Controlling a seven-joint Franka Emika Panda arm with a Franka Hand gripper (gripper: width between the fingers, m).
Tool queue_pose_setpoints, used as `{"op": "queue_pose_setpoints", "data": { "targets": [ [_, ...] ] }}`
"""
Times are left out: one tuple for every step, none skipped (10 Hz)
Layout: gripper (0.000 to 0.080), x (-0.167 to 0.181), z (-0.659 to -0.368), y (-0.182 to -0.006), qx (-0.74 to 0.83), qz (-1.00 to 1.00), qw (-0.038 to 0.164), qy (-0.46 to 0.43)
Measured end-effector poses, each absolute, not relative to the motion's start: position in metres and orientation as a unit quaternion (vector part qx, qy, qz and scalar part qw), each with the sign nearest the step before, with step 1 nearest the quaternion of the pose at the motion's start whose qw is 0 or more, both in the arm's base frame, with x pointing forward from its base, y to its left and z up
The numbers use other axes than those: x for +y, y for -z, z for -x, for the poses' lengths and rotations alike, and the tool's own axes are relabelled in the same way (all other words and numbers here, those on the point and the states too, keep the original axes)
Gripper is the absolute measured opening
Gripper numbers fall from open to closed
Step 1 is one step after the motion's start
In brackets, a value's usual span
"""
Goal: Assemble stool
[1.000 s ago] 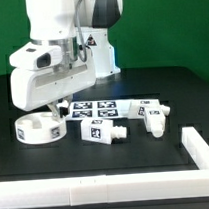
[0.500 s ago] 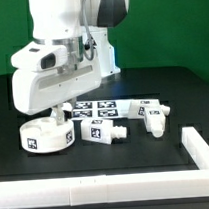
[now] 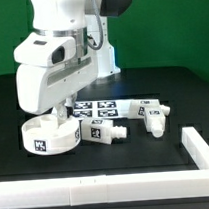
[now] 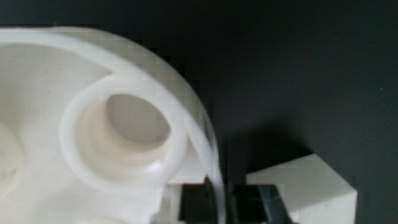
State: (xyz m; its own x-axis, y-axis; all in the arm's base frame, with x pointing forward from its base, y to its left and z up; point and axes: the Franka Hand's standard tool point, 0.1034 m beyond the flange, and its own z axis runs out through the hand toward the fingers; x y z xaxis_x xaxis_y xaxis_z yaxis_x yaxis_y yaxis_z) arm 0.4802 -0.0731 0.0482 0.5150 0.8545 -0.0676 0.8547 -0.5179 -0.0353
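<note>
— Stool seat (image 3: pixel 46 138): where is it?
— It is held just above the black table (image 3: pixel 146 168), on the exterior view's left. It is nearer the camera than the marker board (image 3: pixel 96 105) and to the left of it.
— And the gripper (image 3: pixel 57 115)?
— It reaches down onto the ring. In the wrist view its jaws are closed on the seat's thin wall.
— What is inside the ring?
— The wrist view shows a round recess in its hollow.
— And around it?
— One leg (image 3: pixel 102 131) lies just right of the seat. More legs (image 3: pixel 153 116) lie farther right, apart from it. A white edge bar (image 3: pixel 98 198) runs along the near side.
</note>
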Motion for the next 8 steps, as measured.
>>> {"op": "queue_pose_setpoints", "data": {
  "targets": [
    [0.0021,-0.069,-0.486,-0.050,0.499,-0.866,0.003,0.040],
    [0.0021,-0.056,-0.506,-0.056,0.514,-0.857,0.006,0.037],
    [0.0021,-0.039,-0.525,-0.060,0.510,-0.859,0.005,0.038],
    [0.0021,-0.020,-0.544,-0.065,0.509,-0.860,0.008,0.036],
    [0.0021,-0.005,-0.554,-0.068,0.528,-0.848,0.020,0.033],
    [0.0021,-0.007,-0.550,-0.065,0.530,-0.847,0.017,0.036],
    [0.0021,-0.011,-0.549,-0.065,0.527,-0.849,0.017,0.037],
    [0.0021,-0.010,-0.549,-0.064,0.528,-0.848,0.017,0.037]
  ]
}}
